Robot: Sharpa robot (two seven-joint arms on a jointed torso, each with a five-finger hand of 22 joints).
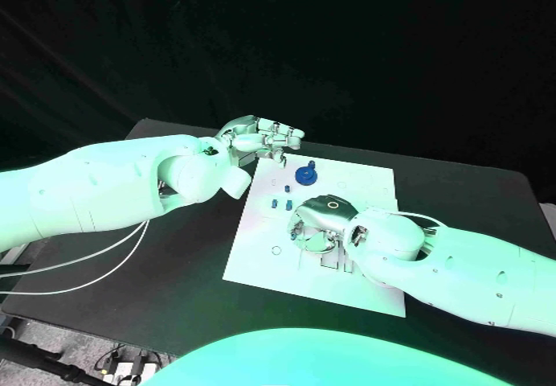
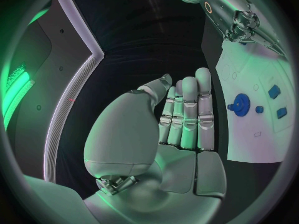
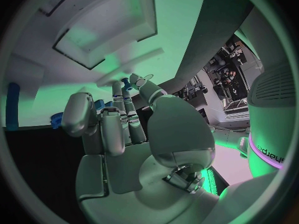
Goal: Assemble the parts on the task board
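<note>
The task board [image 1: 348, 277] is seen as a white plate in the middle of the head view, lying flat on the black table [image 1: 162, 281].

The left hand [image 1: 261, 137] is placed at the upper centre of the head view, just off the board's top left corner. In the left wrist view its fingers [image 2: 190, 114] are held straight and side by side, thumb alongside, with nothing between them (palm bare, no part touched).

The right hand [image 1: 319, 221] is set over the middle of the board, fingers pointed down at the surface. In the right wrist view the fingertips [image 3: 127, 92] are drawn close together, and a small blue part [image 3: 126, 81] is seen right at their tips. Whether it is pinched or merely touched cannot be told from these views.

A blue gear-shaped part [image 1: 306, 174] is found on the board's upper portion, between the two hands; it is also seen at the right of the left wrist view, apart from the left fingers. Three small blue pieces [image 1: 278, 203] sit just below and left of it in the head view, close beside the right hand. White cables [image 1: 93, 261] are trailed across the table at the left.
</note>
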